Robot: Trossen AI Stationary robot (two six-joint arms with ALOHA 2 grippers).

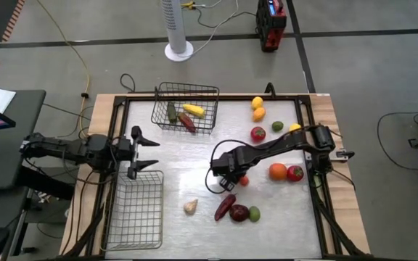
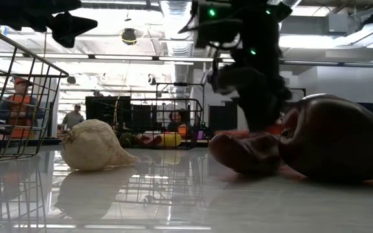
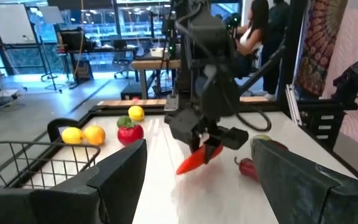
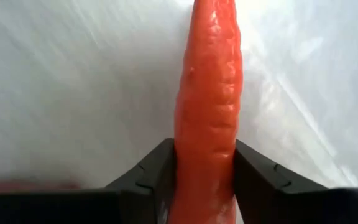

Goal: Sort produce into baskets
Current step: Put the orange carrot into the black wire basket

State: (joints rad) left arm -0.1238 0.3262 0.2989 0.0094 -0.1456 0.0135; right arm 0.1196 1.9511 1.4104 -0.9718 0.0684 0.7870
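Note:
My right gripper (image 1: 231, 176) hangs over the middle of the table, shut on an orange-red carrot (image 4: 207, 93), which the left wrist view also shows (image 3: 194, 160). My left gripper (image 1: 142, 152) waits open at the table's left, above the near wire basket (image 1: 133, 210). The far basket (image 1: 187, 109) holds a cucumber, a yellow piece and a red chilli. Loose produce lies around: a garlic (image 1: 191, 207), a dark red piece (image 1: 225, 208), an orange (image 1: 278, 172) and a tomato (image 1: 294, 172). My right gripper pinches the carrot's thicker part (image 4: 207, 165) between its two fingers (image 4: 154, 177), one on each side. The fingers come from above, pointing down, and lie across the carrot. The carrot slants, its thin tip (image 3: 180, 169) lowest; I cannot tell whether that tip touches the table.
Near the front edge lie a dark purple piece (image 1: 239, 212) and a lime (image 1: 254, 214). At the far right are lemons (image 1: 257, 102), a tomato (image 1: 257, 134) and a lime (image 1: 277, 126). People sit in the room beyond the table.

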